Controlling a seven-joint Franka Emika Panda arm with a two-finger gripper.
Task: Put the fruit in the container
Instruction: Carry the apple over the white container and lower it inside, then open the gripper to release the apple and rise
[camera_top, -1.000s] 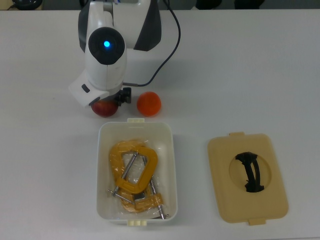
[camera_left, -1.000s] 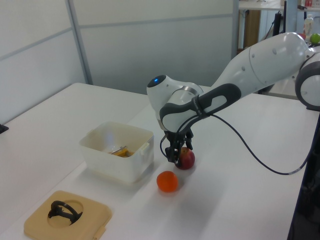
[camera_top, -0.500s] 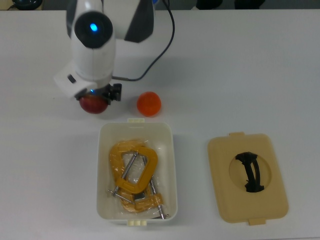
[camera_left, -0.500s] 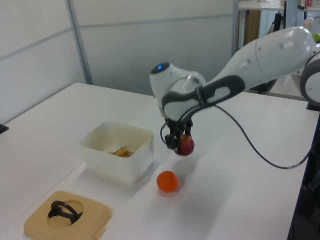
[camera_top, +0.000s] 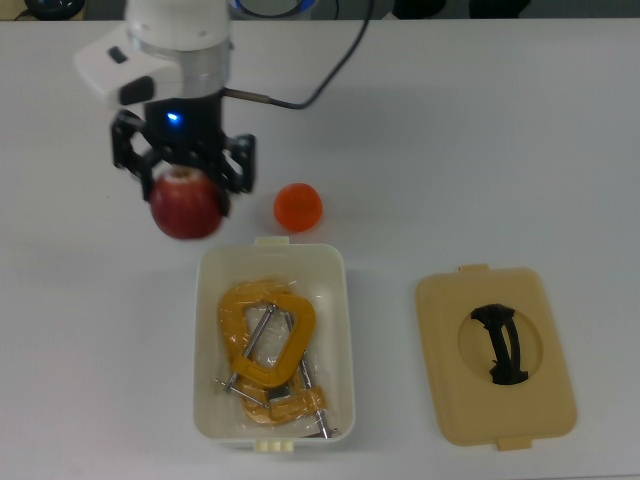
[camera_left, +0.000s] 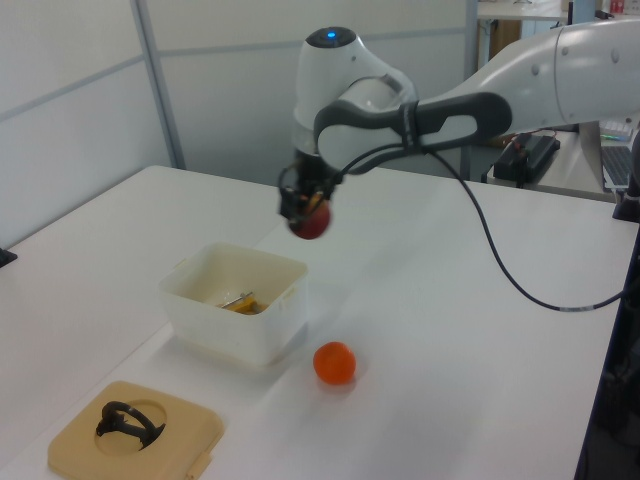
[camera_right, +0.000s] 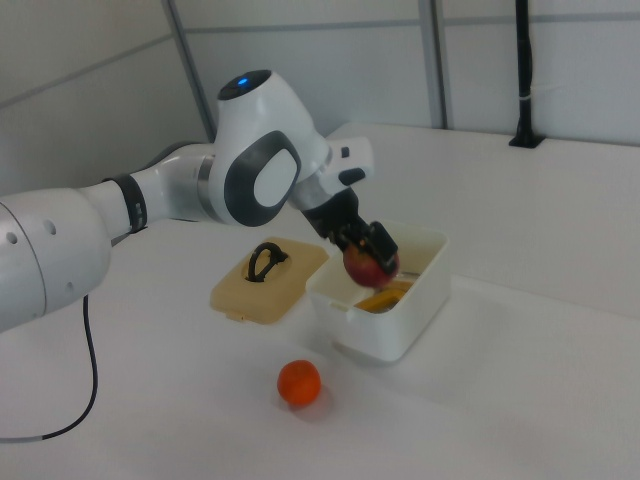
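A dark red apple (camera_top: 186, 203) (camera_left: 311, 221) (camera_right: 368, 265) hangs in the air, with my gripper (camera_top: 184, 180) (camera_left: 306, 205) (camera_right: 361, 246) shut on it from above. In the top view it is above the table just beyond the upper left corner of the white container (camera_top: 335, 300) (camera_left: 270, 325) (camera_right: 410, 315). The orange (camera_top: 298, 207) (camera_left: 334, 363) (camera_right: 299, 383) rests on the table close to the container's short end. Yellow-orange clamps (camera_top: 266, 345) lie inside the container.
A flat tan lid (camera_top: 495, 355) (camera_left: 135, 432) (camera_right: 265, 275) with a black handle lies on the table beside the container, at the top view's right. A black cable (camera_left: 500, 270) trails from the arm over the table.
The gripper has lifted the apple well up off the table and turned at the wrist. The orange, container and lid have stayed in place.
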